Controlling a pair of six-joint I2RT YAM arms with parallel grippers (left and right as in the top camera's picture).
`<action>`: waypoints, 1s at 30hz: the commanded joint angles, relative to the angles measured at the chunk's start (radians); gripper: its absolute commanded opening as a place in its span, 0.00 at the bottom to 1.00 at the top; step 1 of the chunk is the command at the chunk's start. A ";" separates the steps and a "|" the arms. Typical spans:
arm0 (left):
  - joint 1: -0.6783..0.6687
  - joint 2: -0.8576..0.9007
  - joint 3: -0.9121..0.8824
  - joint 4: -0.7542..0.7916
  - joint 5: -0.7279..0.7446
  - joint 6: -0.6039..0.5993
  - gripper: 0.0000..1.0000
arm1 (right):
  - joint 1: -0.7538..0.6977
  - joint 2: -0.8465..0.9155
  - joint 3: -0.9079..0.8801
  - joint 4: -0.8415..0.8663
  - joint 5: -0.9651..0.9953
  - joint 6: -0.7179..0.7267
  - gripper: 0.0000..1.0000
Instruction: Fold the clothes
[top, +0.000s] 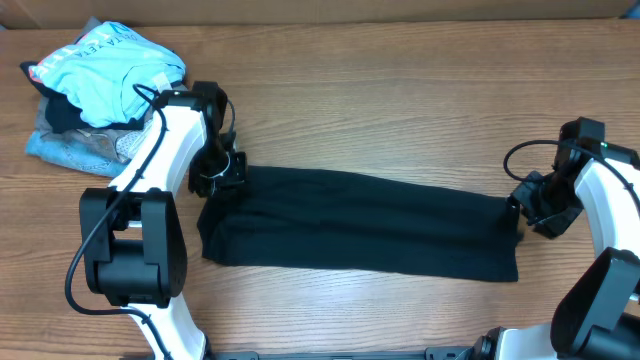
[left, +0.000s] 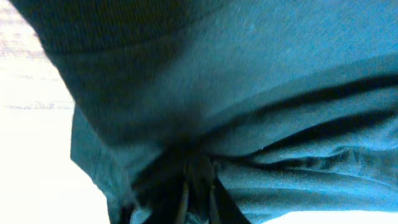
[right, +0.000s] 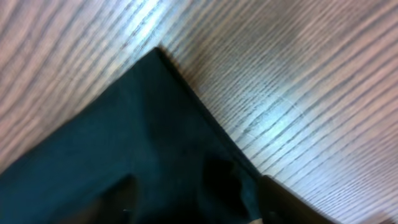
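Note:
The black T-shirt lies on the wooden table as a long folded strip running left to right. My left gripper is at its far left corner. In the left wrist view the shirt fills most of the frame, and the fingers are pinched together on bunched fabric. My right gripper is at the strip's right end. In the right wrist view its fingers are spread apart over the shirt's corner, with fabric between them. No neck label shows.
A pile of other clothes sits at the back left: a light blue printed garment on top of grey and denim-blue pieces. Bare wooden table surrounds the shirt. A brown board runs along the back edge.

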 joint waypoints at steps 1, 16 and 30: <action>0.008 0.008 -0.002 -0.019 -0.037 0.023 0.20 | -0.009 -0.014 -0.007 0.006 0.021 0.004 0.80; 0.013 0.008 0.106 -0.090 -0.006 0.043 0.56 | -0.186 0.043 -0.130 0.079 -0.284 -0.182 0.92; 0.013 0.008 0.433 -0.203 -0.010 0.068 0.61 | -0.168 0.073 -0.258 0.178 -0.444 -0.187 0.09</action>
